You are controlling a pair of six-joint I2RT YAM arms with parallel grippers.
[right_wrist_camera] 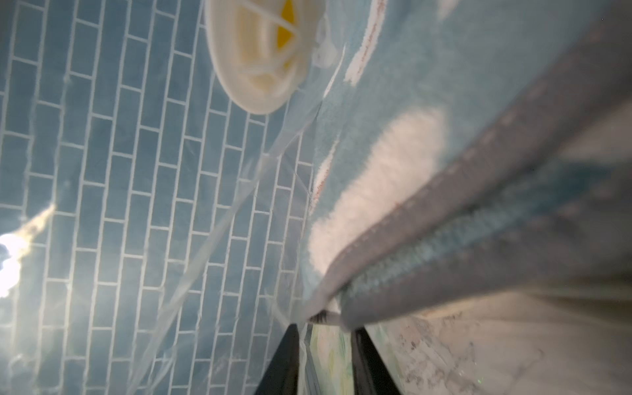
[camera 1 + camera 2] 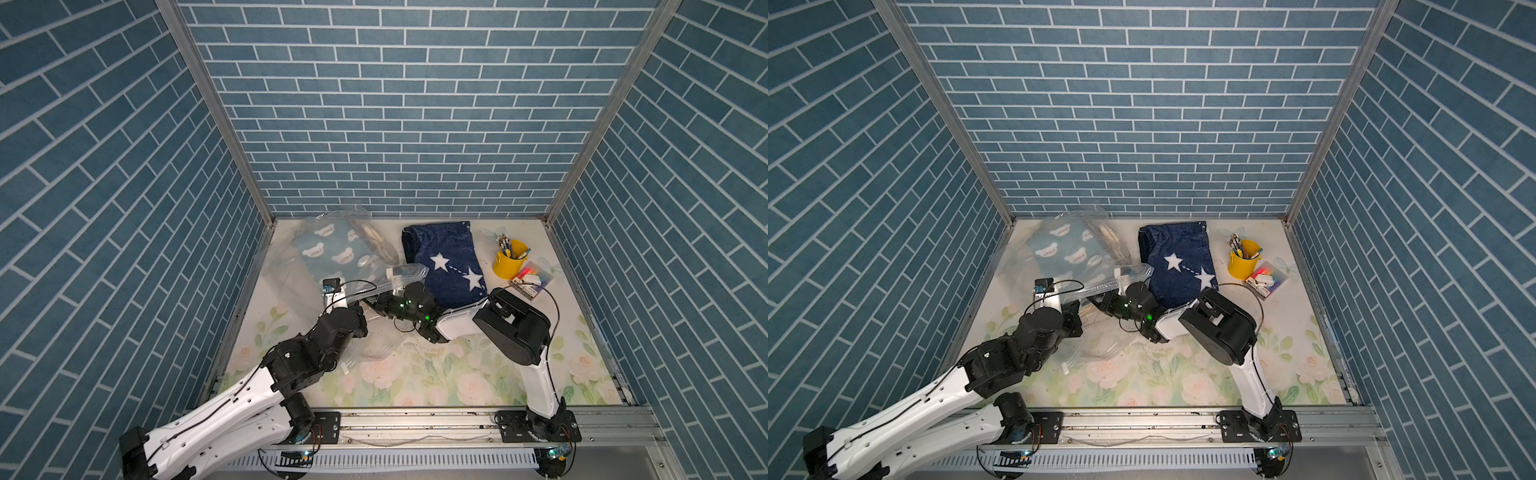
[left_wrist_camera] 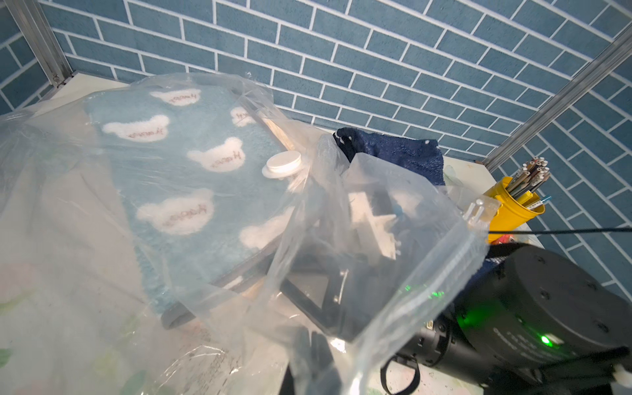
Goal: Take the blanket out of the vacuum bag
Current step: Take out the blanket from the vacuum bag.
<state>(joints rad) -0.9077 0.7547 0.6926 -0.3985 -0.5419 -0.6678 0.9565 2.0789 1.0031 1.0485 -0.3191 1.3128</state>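
On the table (image 2: 457, 374), two blankets (image 2: 328, 249) (image 2: 449, 257), one vacuum bag (image 2: 282, 278)

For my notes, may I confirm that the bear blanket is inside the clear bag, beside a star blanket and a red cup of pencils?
Nearly: the cup is yellow, not red, as both top views show. The bear blanket is inside the clear bag.

The vacuum bag (image 3: 393, 246) veils the left pincer (image 3: 316, 349); right pincer (image 1: 326, 328) tips, cropped, seem apart.

Clear crinkled vacuum bag (image 2: 286, 272); bear-print blue blanket (image 2: 328, 249) inside.
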